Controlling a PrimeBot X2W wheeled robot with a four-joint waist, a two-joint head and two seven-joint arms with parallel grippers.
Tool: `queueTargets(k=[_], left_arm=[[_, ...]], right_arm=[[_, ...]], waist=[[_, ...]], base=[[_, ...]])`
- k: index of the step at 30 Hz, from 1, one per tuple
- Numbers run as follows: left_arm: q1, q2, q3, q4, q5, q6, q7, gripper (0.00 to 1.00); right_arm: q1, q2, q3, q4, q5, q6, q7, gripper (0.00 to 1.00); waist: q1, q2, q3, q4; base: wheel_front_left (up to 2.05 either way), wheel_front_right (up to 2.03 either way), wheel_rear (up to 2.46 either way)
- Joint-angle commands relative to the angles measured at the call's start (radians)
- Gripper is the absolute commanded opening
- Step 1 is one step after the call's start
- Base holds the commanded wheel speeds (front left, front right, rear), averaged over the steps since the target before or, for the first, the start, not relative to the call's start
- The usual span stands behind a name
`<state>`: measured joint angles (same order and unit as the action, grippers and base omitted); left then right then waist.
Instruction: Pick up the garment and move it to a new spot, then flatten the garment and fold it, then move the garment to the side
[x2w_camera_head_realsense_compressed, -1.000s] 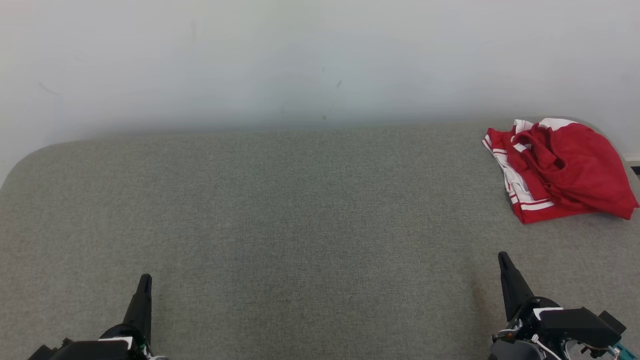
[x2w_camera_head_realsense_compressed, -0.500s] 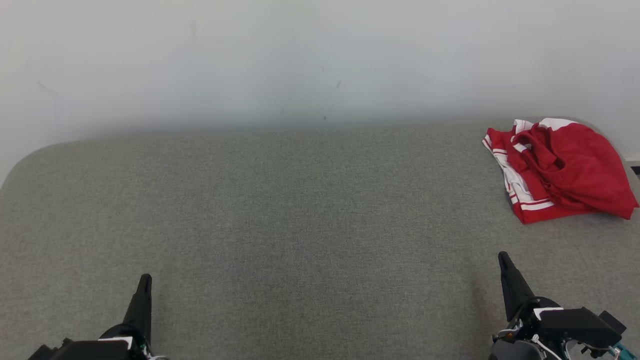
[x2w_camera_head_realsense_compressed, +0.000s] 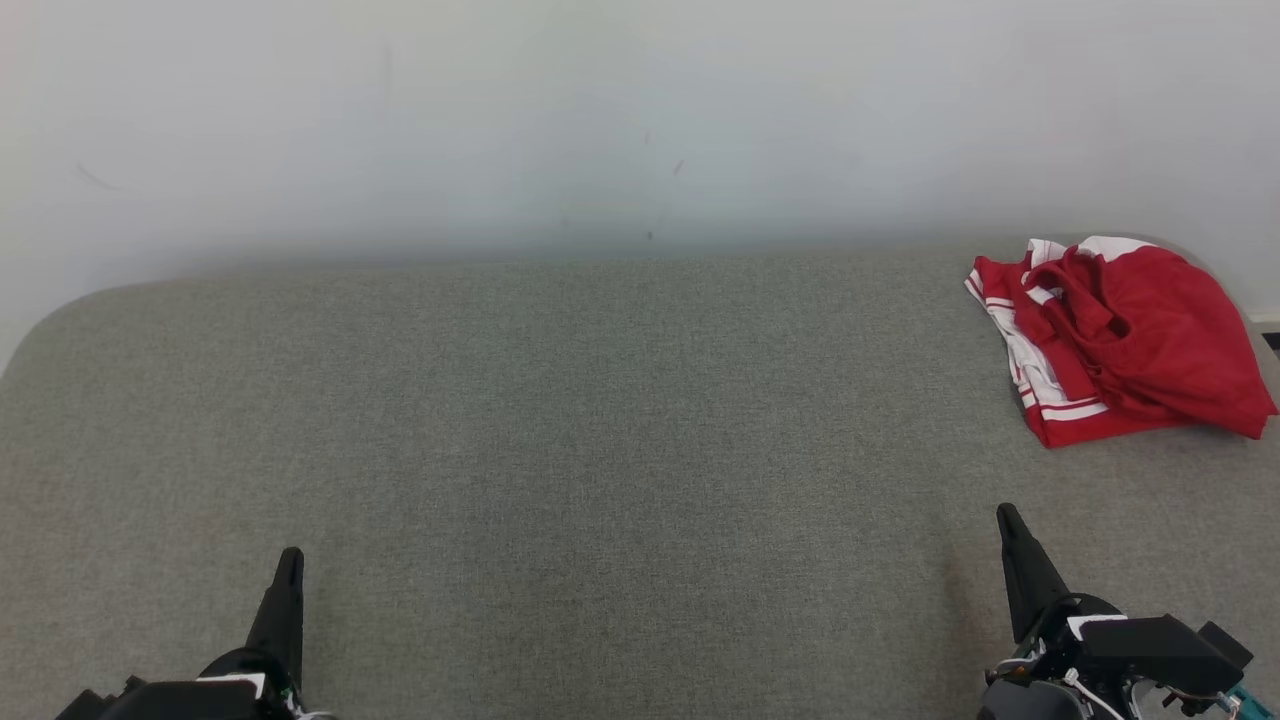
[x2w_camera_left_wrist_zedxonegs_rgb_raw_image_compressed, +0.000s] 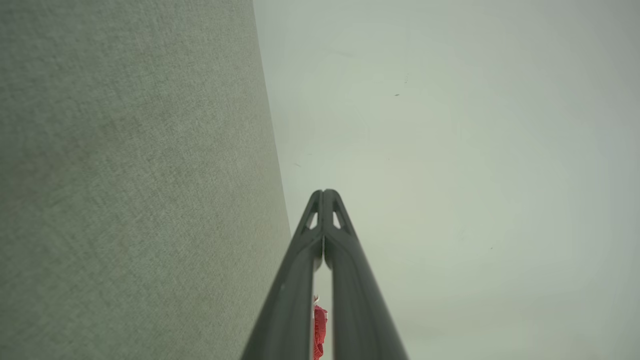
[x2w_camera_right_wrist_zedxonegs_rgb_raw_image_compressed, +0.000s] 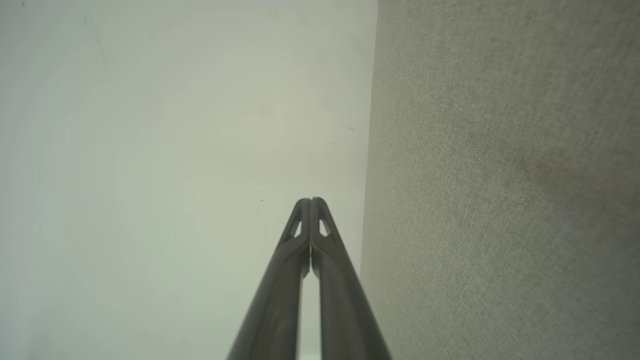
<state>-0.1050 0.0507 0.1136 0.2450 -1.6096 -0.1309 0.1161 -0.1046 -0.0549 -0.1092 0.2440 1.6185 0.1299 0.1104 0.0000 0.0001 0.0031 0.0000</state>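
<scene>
the garment (x2w_camera_head_realsense_compressed: 1120, 340) – red with white stripes – lies in a compact, layered bundle at the far right corner of the grey surface (x2w_camera_head_realsense_compressed: 600, 420), close to the pale wall (x2w_camera_head_realsense_compressed: 600, 120) behind it. its lower edge looks fairly straight, but the top layers are rumpled, so it reads as a loose fold, not a neat one. a sliver of it also shows between the fingers in the left wrist view (x2w_camera_left_wrist_zedxonegs_rgb_raw_image_compressed: 320, 325).

the left tool (x2w_camera_head_realsense_compressed: 290, 558) rests at the near left and the right tool (x2w_camera_head_realsense_compressed: 1008, 515) at the near right, well apart from the cloth. both are pinched fully closed with nothing in them; the wrist views show the tips of each pressed together (x2w_camera_left_wrist_zedxonegs_rgb_raw_image_compressed: 325, 192) (x2w_camera_right_wrist_zedxonegs_rgb_raw_image_compressed: 311, 201).

judging by how things lie, the garment seems already folded and set off to the side, which would leave little or nothing to do. it could equally be a heap not yet picked up – the pictures do not settle that.

against the earlier frames nothing differs: the garment, both tools and the camera sit exactly as they did a second ago.
</scene>
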Motion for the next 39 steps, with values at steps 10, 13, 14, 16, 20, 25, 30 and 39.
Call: queueTargets(k=[10, 13, 14, 16, 20, 25, 30, 39], left_arm=[[-0.009, -0.001, 0.003, 0.001, -0.006, -0.001, 0.000, 0.00], [-0.009, -0.001, 0.003, 0.001, -0.006, -0.001, 0.000, 0.00], [-0.009, -0.001, 0.003, 0.001, -0.006, -0.001, 0.000, 0.00], [-0.009, -0.001, 0.003, 0.001, -0.006, -0.001, 0.000, 0.00], [-0.009, -0.001, 0.003, 0.001, -0.006, -0.001, 0.000, 0.00], [-0.009, -0.001, 0.003, 0.001, -0.006, -0.001, 0.000, 0.00], [-0.009, -0.001, 0.003, 0.001, -0.006, -0.001, 0.000, 0.00], [-0.009, -0.001, 0.003, 0.001, -0.006, -0.001, 0.000, 0.00]], right_arm=[[-0.008, 0.002, -0.002, 0.001, -0.004, 0.001, 0.003, 0.00], [-0.008, 0.002, -0.002, 0.001, -0.004, 0.001, 0.004, 0.00], [-0.008, 0.002, -0.002, 0.001, -0.004, 0.001, 0.004, 0.00], [-0.008, 0.002, -0.002, 0.001, -0.004, 0.001, 0.003, 0.00], [-0.008, 0.002, -0.003, 0.001, -0.005, 0.001, 0.003, 0.00], [-0.008, 0.003, -0.003, 0.001, -0.005, 0.001, 0.004, 0.00], [-0.008, 0.003, -0.003, 0.001, -0.006, 0.001, 0.004, 0.00], [-0.008, 0.003, -0.004, 0.001, -0.006, 0.001, 0.004, 0.00]], waist=[[0.0000, -0.0001, 0.000, 0.000], [0.0000, -0.0001, 0.000, 0.000], [0.0000, -0.0001, 0.000, 0.000], [0.0000, -0.0001, 0.000, 0.000], [0.0000, -0.0001, 0.000, 0.000], [0.0000, -0.0001, 0.000, 0.000], [0.0000, -0.0001, 0.000, 0.000], [0.0000, -0.0001, 0.000, 0.000]], base=[[0.00, 0.00, 0.00], [0.00, 0.00, 0.00], [0.00, 0.00, 0.00], [0.00, 0.00, 0.00], [0.00, 0.00, 0.00], [0.00, 0.00, 0.00], [0.00, 0.00, 0.00], [0.00, 0.00, 0.00]])
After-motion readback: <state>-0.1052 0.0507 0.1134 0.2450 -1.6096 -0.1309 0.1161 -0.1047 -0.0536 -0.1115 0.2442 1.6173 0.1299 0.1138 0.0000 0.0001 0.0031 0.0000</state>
